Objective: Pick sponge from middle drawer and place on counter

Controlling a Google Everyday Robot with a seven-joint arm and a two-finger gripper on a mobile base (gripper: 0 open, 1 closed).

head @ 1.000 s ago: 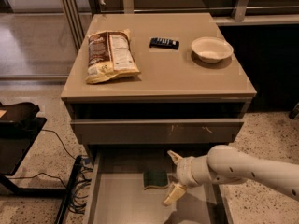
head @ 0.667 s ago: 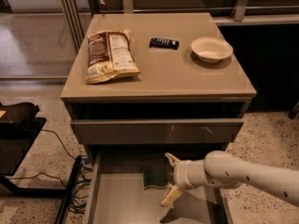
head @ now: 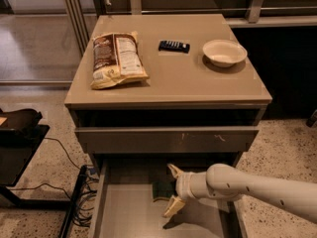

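Note:
The dark green sponge (head: 161,190) lies on the floor of the open middle drawer (head: 124,212), near its back. My gripper (head: 173,190) reaches in from the right on a white arm. Its two cream fingers (head: 174,207) are spread apart, one above and one below the sponge's right edge, and they hide part of the sponge. The counter (head: 173,78) is the beige top of the cabinet, above the drawers.
On the counter lie a chip bag (head: 116,58) at the left, a black remote (head: 174,46) in the middle and a white bowl (head: 224,52) at the right. A shut drawer front (head: 168,139) with small scratches overhangs the drawer's back. Black cables (head: 74,192) lie left.
My gripper has moved down and a little to the left, closer over the sponge's right edge. The sponge has not moved.

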